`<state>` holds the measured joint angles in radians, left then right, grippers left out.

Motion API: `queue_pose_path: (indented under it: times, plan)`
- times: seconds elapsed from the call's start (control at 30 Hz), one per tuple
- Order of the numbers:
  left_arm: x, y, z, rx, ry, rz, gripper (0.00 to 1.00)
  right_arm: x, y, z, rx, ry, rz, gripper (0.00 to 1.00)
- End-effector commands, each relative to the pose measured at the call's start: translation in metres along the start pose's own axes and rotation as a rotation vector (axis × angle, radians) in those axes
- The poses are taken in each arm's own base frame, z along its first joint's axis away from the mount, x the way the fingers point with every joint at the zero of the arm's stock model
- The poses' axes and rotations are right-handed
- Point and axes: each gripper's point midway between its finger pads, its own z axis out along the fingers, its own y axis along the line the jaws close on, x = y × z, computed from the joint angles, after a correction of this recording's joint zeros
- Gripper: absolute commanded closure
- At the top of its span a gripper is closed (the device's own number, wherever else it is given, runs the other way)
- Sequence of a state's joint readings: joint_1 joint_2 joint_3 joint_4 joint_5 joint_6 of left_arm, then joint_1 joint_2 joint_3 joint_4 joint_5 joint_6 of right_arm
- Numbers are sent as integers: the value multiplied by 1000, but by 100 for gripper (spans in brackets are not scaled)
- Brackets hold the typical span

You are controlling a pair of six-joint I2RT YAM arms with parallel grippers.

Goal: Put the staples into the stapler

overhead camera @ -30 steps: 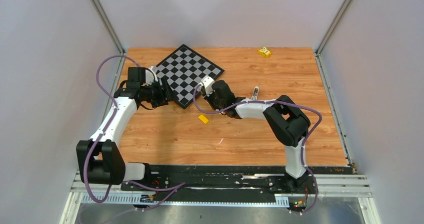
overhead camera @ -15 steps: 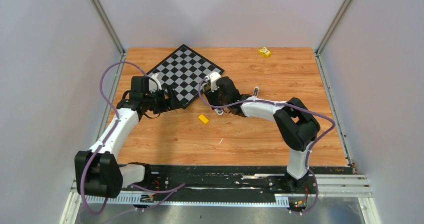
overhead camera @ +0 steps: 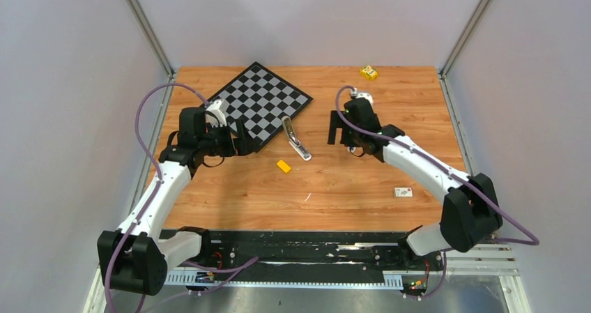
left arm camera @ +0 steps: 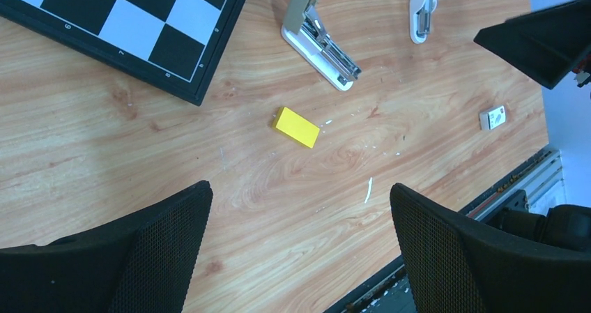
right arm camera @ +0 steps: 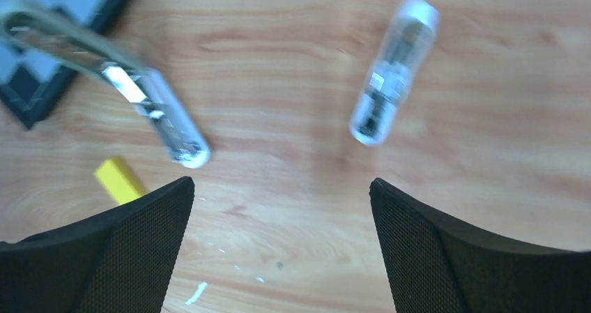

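Observation:
The stapler (overhead camera: 296, 139) lies hinged open on the wooden table, just off the chessboard's right corner; its metal tray (left arm camera: 327, 48) points toward the arms' bases. Neither gripper touches it. My left gripper (overhead camera: 240, 139) hovers to its left, open, with nothing held between the fingers (left arm camera: 300, 243). To the stapler's right my right gripper (overhead camera: 338, 137) hangs open and empty (right arm camera: 279, 236); its view shows the stapler (right arm camera: 139, 90) blurred at upper left. I cannot make out any staples as a separate strip; they are hidden or out of view.
A yellow block (overhead camera: 283, 165) lies just in front of the stapler. The chessboard (overhead camera: 261, 100) sits at the back left. A pale translucent object (right arm camera: 394, 72) lies under the right wrist. A small white box (overhead camera: 403, 192) is front right, a thin white sliver (overhead camera: 307, 196) front centre, a yellow item (overhead camera: 369, 72) far back.
Both grippers have opened wide. The right arm swung right, away from the stapler, which now lies free on the table. The left gripper shifted slightly toward the front.

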<state>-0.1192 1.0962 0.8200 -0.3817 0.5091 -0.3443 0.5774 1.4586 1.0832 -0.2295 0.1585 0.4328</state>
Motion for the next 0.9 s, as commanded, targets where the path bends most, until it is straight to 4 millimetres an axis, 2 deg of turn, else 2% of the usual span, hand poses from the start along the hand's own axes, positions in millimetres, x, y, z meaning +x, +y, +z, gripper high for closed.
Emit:
queue_pose_path:
  times: [0.0,0.1,0.2,0.47,0.63,0.87]
  plan:
    - [4,-5,-4,32,-9,45,0,46,-72,-31,270,127,214,0]
    - [5,-9,-4,53,-10,45,0,53,-112,-41,388,86,325,1]
    - [5,-9,-4,52,-3,50,0,68,-147,-50,464,94,446,1]
    - [5,-10,-9,48,-12,66,0,100,-217,-68,666,92,579,2]
    - [6,-9,-8,48,-9,64,0,130,-241,-67,715,161,681,2]
    - [6,-8,-7,47,-4,61,0,149,-248,-65,729,204,675,1]
